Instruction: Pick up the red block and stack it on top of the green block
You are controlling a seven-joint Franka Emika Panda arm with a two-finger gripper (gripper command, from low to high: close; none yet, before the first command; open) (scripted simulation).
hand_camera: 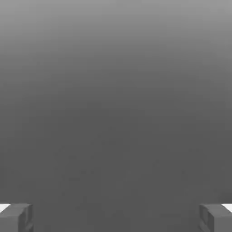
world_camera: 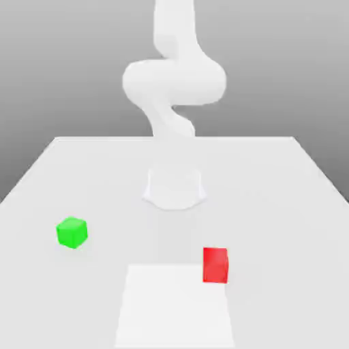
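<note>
Two fingers [hand_camera: 116, 217] spread wide apart

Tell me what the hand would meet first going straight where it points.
Probably nothing close: between the spread fingers of the hand the hand view has only plain grey, no block or table. Its depth is unclear.

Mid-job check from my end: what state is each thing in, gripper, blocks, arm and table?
Gripper: open, nothing between the fingers.
Red block: resting on the table, over the edge of the pale patch, not stacked.
Green block: resting on the table, turned with a corner forward, nothing on top.
Arm: raised behind the blocks, touching neither.
Table: level, bearing both blocks apart.
</note>
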